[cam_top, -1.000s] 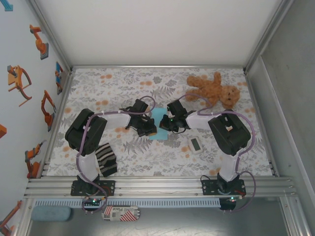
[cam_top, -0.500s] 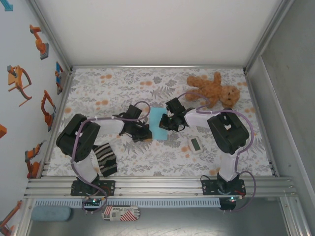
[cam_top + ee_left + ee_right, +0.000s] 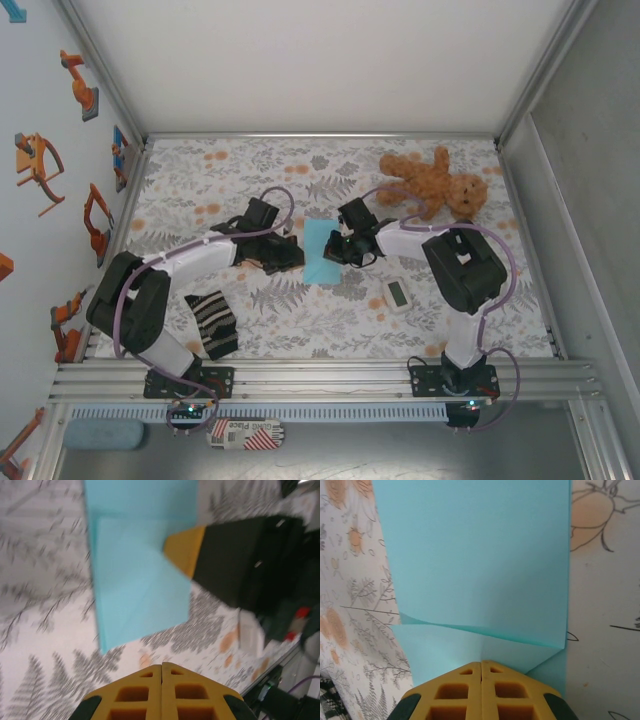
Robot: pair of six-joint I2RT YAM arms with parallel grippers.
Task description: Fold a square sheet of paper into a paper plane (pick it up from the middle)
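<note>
The square sheet of paper (image 3: 320, 255) lies folded into a narrow light-blue strip at the middle of the floral table. The right wrist view shows the sheet (image 3: 475, 555) with a flap folded over along a slanted crease. My right gripper (image 3: 338, 252) is shut, and its tip (image 3: 481, 663) presses down on the paper's right side. The left wrist view shows the paper (image 3: 140, 580) with the right gripper's yellow fingertips (image 3: 186, 550) resting on it. My left gripper (image 3: 296, 262) is shut with nothing in it. Its tip (image 3: 161, 666) hovers over bare tablecloth just left of the paper.
A brown teddy bear (image 3: 435, 185) lies at the back right. A small white gadget (image 3: 397, 294) sits right of the paper, towards the front. A black-and-cream striped cloth (image 3: 215, 325) lies by the left arm's base. Metal rails edge the table.
My left arm has pulled back to the left, and its gripper has lifted off the paper and now hovers over the tablecloth. The right gripper stays pressed on the paper.
</note>
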